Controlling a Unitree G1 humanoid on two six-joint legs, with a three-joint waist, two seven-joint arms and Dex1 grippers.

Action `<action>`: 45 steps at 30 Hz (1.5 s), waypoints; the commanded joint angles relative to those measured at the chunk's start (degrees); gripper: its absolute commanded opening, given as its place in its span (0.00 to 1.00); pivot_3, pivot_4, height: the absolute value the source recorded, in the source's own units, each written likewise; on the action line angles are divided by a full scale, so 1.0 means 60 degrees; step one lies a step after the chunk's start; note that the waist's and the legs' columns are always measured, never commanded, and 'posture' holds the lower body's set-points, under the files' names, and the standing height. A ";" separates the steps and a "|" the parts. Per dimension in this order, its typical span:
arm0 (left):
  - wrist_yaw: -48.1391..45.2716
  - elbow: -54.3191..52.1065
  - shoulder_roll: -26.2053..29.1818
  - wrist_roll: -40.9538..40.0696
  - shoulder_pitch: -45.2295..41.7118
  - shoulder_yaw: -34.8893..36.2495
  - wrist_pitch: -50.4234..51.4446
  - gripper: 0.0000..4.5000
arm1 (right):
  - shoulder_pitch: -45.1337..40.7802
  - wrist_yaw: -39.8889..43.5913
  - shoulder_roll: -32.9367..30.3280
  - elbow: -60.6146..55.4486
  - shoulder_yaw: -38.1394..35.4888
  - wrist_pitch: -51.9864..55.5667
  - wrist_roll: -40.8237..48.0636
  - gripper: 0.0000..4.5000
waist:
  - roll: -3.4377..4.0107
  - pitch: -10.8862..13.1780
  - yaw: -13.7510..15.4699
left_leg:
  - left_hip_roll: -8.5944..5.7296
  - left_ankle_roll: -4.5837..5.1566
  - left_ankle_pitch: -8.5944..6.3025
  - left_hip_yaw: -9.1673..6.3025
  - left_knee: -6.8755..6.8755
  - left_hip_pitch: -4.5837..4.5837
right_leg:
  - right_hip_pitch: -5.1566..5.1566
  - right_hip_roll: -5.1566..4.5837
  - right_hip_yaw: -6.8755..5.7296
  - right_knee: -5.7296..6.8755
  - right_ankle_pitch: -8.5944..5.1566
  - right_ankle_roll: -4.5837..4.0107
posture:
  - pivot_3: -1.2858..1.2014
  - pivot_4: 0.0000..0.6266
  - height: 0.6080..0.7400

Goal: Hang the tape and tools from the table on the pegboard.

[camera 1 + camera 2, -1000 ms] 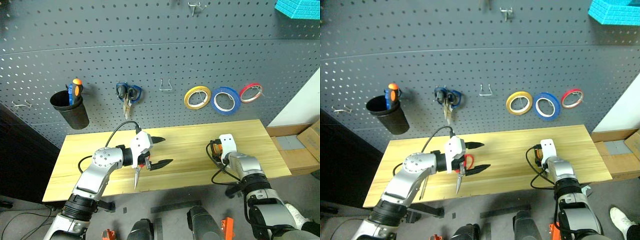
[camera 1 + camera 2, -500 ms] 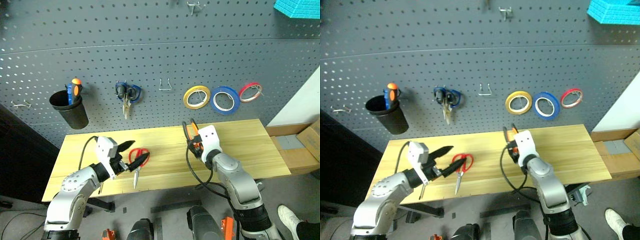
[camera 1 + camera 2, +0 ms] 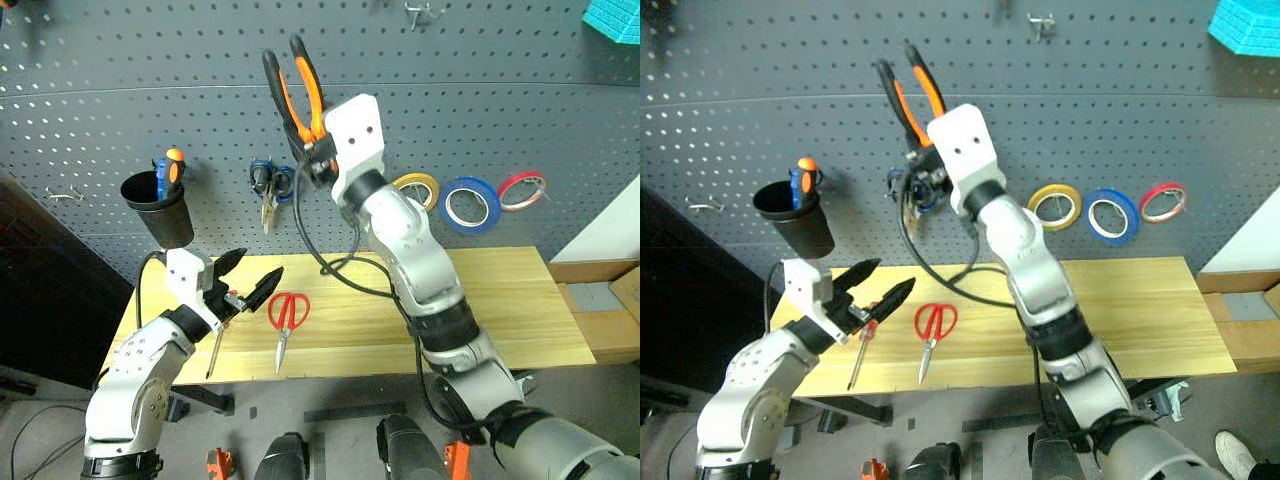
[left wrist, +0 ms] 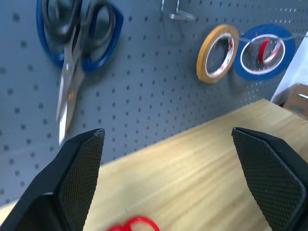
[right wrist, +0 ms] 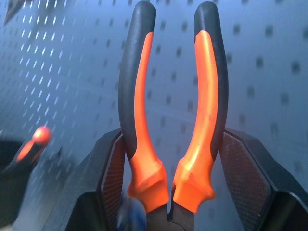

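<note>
Two tools lie on the table (image 3: 480, 300): red scissors (image 3: 285, 318) and screwdriver (image 3: 218, 340). I hold the pliers (image 3: 297, 95) pinched in my right gripper (image 3: 318, 160) up by the pegboard (image 3: 480, 90); missing a hook could drop them. My left gripper (image 3: 245, 278) gapes empty.

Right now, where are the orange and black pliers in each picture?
Left eye view: pliers high up, handles up, held in the right gripper before the pegboard.
Right eye view: high up, left of centre.
Left wrist view: not in it.
Right wrist view: centre, handles rising between the fingers.
Shared landmark: the blue-handled scissors hanging on the pegboard.
</note>
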 commanded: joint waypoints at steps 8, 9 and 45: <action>0.0647 -0.0854 -0.0154 -0.0023 -0.0542 -0.0475 0.0163 1.00 | -0.2042 -0.2114 -0.0785 0.6510 -0.0103 -0.6194 -0.1793 0.59 | -0.0015 0.0040 0.0302 | -0.0001 0.0000 0.0001 0.0001 -0.0015 -0.0001 | -0.0008 0.0000 0.0000 0.0003 -0.0001 -0.0006 | 0.54 0.33 1.00; 0.0684 -0.0892 -0.0151 -0.0038 -0.0554 -0.0477 0.0195 1.00 | -0.2167 -0.2290 -0.0822 0.7006 -0.0119 -0.6426 -0.1884 0.59 | -0.0017 0.0046 0.0324 | -0.0001 0.0000 0.0001 0.0002 -0.0014 -0.0004 | -0.0011 0.0001 0.0001 0.0004 -0.0001 -0.0006 | 0.54 0.33 1.00; 0.1951 0.0080 -0.0187 0.0988 0.0104 -0.1049 0.1882 1.00 | 0.6174 0.3517 -0.3336 -0.5282 0.0096 0.2953 0.2144 1.00 | -0.0004 0.0225 0.0335 | 0.0006 0.0002 0.0005 0.0001 -0.0020 -0.0038 | -0.0046 0.0004 0.0004 0.0007 -0.0029 0.0012 | 0.48 0.34 1.00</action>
